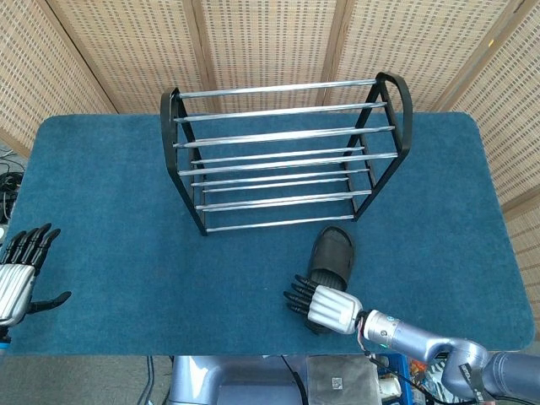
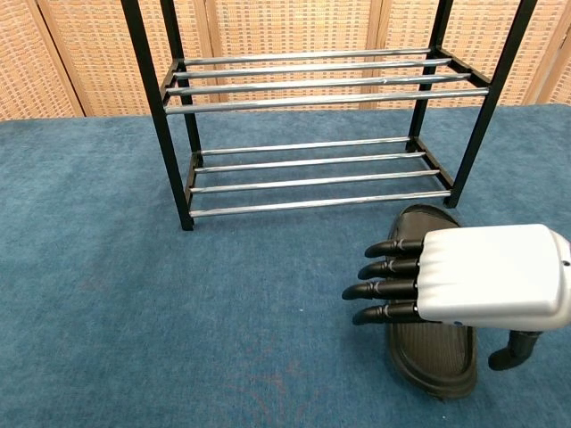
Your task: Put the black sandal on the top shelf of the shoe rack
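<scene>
Right hand (image 2: 464, 278) hovers flat over black sandal (image 2: 433, 357).

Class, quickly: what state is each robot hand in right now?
Left hand: open, fingers apart, holding nothing.
Right hand: open, fingers extended over the black sandal, not gripping it.

The table (image 1: 101, 194) is covered in a deep blue-teal carpet-like surface. The shoe rack (image 1: 283, 156) is made of black end frames joined by shiny chrome bars. The sandal (image 1: 331, 257) is plain black. The right robot hand (image 2: 464, 276) is seen with a silver-white back and black fingers (image 2: 384, 290); the left robot hand (image 1: 18, 274) is coloured the same way. Behind the table, tan woven screens (image 1: 270, 38) with a fine dotted weave are framed in light wood.
</scene>
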Action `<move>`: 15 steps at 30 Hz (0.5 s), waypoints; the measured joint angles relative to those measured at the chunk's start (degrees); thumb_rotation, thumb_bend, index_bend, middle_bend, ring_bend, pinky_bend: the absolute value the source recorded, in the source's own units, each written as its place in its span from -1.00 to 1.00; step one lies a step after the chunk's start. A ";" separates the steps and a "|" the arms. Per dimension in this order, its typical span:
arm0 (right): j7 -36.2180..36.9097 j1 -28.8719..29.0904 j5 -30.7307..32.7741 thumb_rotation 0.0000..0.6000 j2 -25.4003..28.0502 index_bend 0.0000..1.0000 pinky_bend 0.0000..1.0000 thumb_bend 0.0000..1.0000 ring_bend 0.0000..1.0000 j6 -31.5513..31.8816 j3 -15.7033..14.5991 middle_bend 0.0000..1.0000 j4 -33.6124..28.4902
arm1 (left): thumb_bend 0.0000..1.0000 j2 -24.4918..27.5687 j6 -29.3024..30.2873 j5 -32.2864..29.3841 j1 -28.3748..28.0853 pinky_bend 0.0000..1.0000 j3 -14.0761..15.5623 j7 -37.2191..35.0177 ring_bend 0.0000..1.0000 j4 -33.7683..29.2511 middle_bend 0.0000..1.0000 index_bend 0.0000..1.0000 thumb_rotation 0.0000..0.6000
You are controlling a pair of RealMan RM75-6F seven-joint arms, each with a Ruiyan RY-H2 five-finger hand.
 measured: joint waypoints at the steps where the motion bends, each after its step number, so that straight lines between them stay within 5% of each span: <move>1: 0.36 0.31 -0.31 1.00 -0.20 -1.00 -1.00 -1.00 -1.00 -0.02 -0.28 -1.00 0.70 | -0.71 -0.03 -0.15 -0.13 -0.06 -1.00 -0.03 0.04 -1.00 0.04 -1.00 -1.00 1.00; 15: 5.35 2.09 -2.01 1.00 -3.43 -1.00 -1.00 -1.00 -1.00 2.67 -3.19 -1.00 9.40 | -0.71 -0.35 -1.15 -0.90 -0.51 -1.00 -0.17 0.64 -1.00 0.21 -1.00 -1.00 1.00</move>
